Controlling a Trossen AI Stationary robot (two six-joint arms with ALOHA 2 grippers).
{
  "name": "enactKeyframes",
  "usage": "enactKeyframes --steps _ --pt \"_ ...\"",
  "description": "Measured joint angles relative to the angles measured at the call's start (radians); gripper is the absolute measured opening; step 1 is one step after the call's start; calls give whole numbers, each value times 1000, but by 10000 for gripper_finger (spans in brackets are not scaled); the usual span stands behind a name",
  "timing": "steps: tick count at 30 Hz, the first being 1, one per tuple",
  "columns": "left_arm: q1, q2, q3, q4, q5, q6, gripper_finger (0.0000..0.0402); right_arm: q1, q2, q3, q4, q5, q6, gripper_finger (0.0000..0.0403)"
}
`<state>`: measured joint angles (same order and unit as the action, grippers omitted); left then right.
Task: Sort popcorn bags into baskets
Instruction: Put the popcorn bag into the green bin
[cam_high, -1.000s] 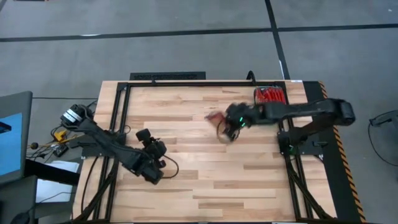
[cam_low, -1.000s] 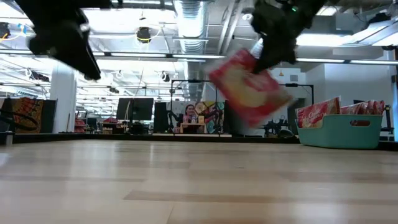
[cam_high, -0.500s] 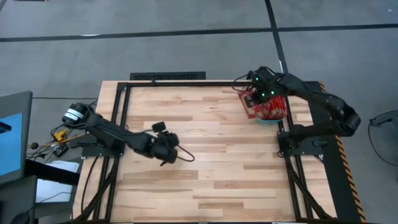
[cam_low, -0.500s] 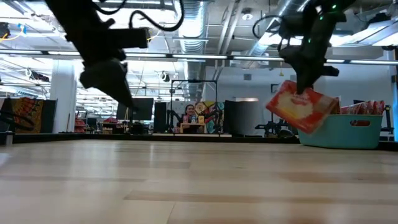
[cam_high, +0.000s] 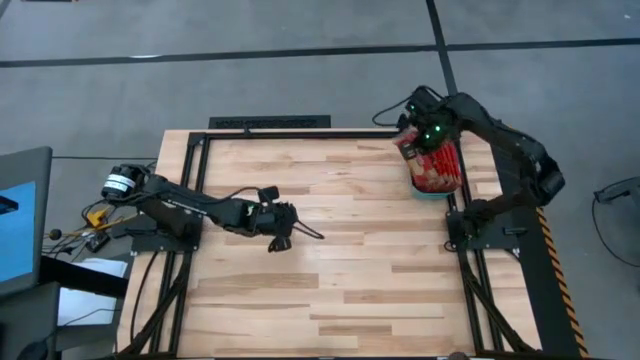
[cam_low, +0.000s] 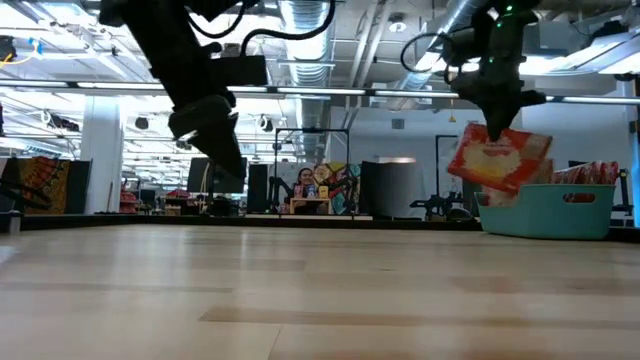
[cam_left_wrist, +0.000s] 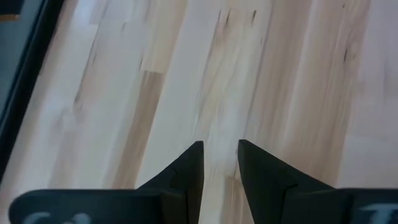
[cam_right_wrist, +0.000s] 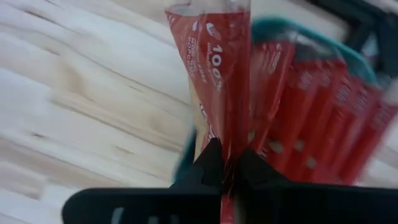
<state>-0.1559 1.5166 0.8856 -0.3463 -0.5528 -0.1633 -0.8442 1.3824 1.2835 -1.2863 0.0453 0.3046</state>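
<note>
From above, the right gripper (cam_high: 420, 139) is hanging over the teal basket (cam_high: 432, 192), which is sitting at the far right corner of the wooden table (cam_high: 330, 290), and it is pinching a red popcorn bag (cam_high: 412, 148) just at the basket's left edge; more red bags (cam_high: 440, 170) are standing packed inside the basket. The left gripper (cam_high: 283, 228) is hovering over the middle of the table, well apart from the basket, with nothing in it. From table height, the right gripper (cam_low: 497, 118) is reaching down from above and holding the bag (cam_low: 497, 160) by its top edge, so the bag is hanging tilted in the air just above and beside the basket (cam_low: 550, 211), its yellowish picture facing the camera; other bags (cam_low: 590, 172) are poking up over the basket's rim. The left gripper (cam_low: 222, 148) is hanging high over the table, far from the basket. In the left wrist view, the left gripper's fingers (cam_left_wrist: 189, 171) are sitting close together with only a narrow gap, holding nothing, above bare wood (cam_left_wrist: 292, 74). In the right wrist view, the right gripper's fingers (cam_right_wrist: 209, 165) are pressing together on the top edge of the bag (cam_right_wrist: 211, 56), which is standing upright just beside the row of bags (cam_right_wrist: 311, 106) in the basket (cam_right_wrist: 283, 28).
</note>
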Motion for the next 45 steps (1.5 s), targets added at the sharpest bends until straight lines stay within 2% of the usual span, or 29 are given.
enactKeyframes --steps 9,25,30,37,45 --pt "29 0 0 24 51 37 93 -44 97 19 -180 95 1 20" --pt "29 0 0 24 51 85 93 -65 244 19 -209 127 61 27" --pt "29 0 0 23 51 93 93 -78 264 20 -282 203 110 19" --pt "29 0 0 23 50 107 93 -61 260 19 -258 195 116 35" --pt "29 0 0 23 69 91 93 -53 260 19 -178 172 124 34"
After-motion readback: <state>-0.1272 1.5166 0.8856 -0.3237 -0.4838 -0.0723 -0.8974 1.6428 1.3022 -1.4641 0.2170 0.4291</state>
